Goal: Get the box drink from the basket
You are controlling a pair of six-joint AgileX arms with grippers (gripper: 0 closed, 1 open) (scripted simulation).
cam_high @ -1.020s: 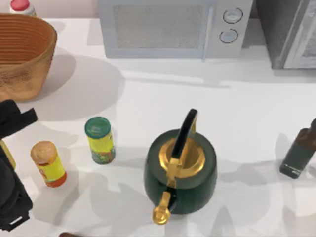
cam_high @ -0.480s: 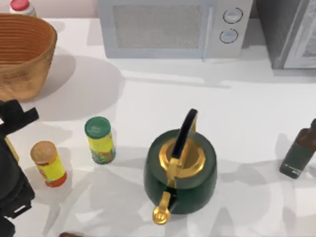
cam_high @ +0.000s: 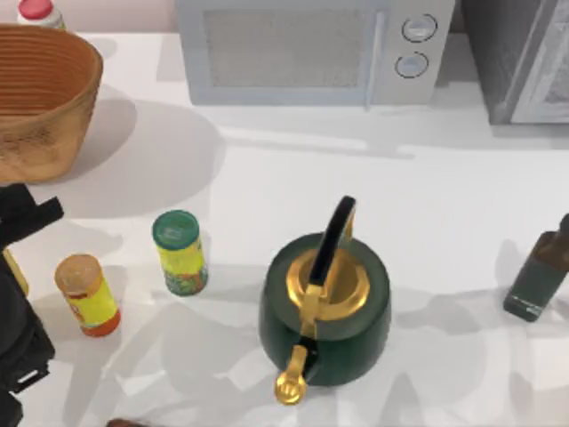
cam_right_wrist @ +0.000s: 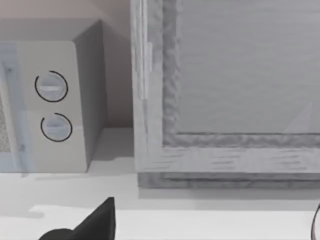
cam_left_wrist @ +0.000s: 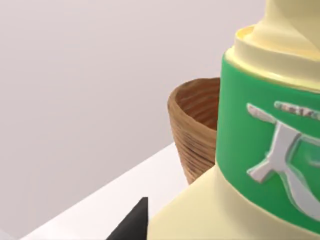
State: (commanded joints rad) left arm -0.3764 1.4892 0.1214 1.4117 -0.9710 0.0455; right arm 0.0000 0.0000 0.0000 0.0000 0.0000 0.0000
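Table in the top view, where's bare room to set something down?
Widest bare patch: between the microwave, the green kettle and the dark bottle. Another lies between the basket and the microwave. Crowded near the left end effector, by the green-lidded can and orange-lidded can.

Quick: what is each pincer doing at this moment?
Left pincer: at the table's left edge, box drink right against its camera; grip cannot be told.
Right pincer: facing the microwave and the grey cabinet, nothing seen in its grip.
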